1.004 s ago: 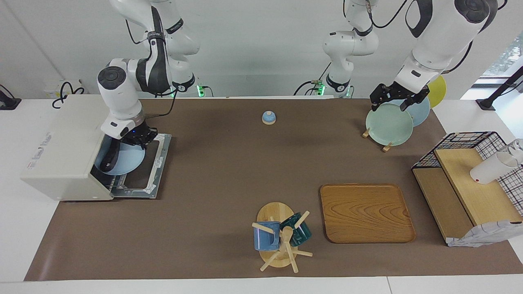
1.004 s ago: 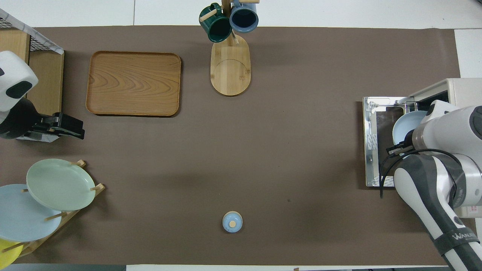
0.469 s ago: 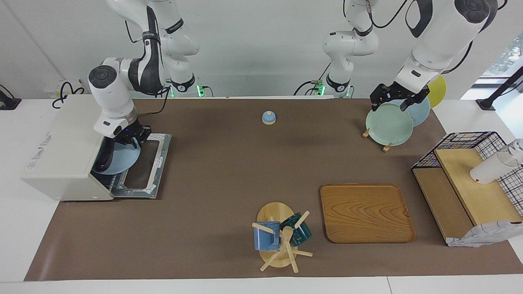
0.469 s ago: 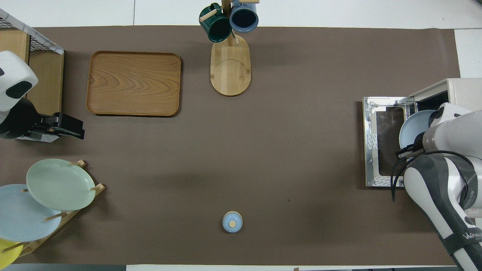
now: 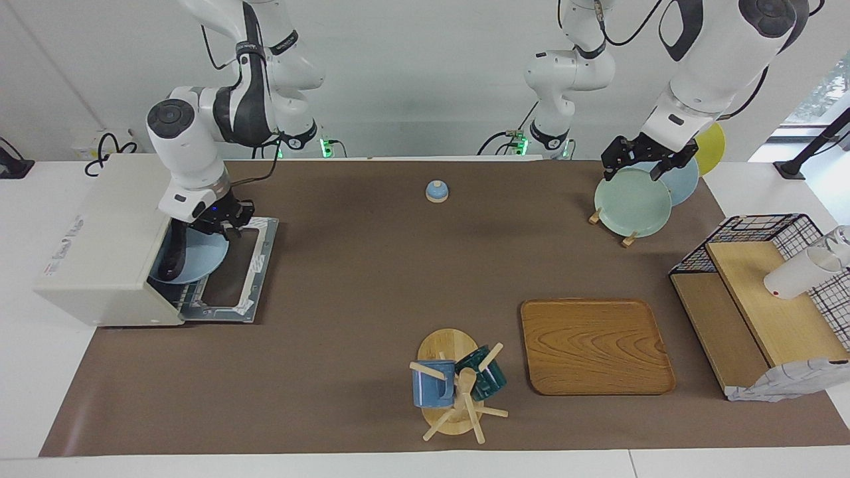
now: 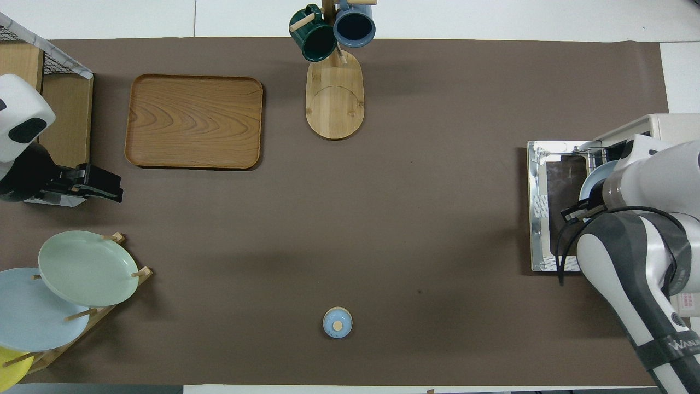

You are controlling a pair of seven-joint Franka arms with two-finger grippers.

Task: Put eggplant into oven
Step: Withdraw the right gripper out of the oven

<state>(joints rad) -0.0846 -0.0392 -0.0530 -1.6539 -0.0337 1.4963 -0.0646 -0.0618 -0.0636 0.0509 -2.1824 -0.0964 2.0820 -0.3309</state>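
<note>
**Right arm at the open oven, plate and eggplant resting inside**

A second ago the right gripper (image 5: 222, 226) sat lower and nearer the table's middle, closed on the rim of the pale blue round plate (image 5: 199, 260), which jutted out over the lowered door. Now the plate lies deeper in the mouth of the boxy cream toaster oven (image 5: 106, 245), at the right arm's end of the table, and the gripper is over the plate's edge nearest the robots. Its fingers stand a little apart; whether they are touching the rim cannot be told.

The long, slender, glossy dark purple eggplant (image 5: 176, 255) lies on that plate, just inside the oven opening, running lengthwise toward the robots. Only part of it shows under the arm.

The left gripper (image 5: 639, 159) has not moved: it waits, fingers spread wide and holding nothing, over the pale green plate (image 5: 632, 202) standing in the wooden rack.
</note>
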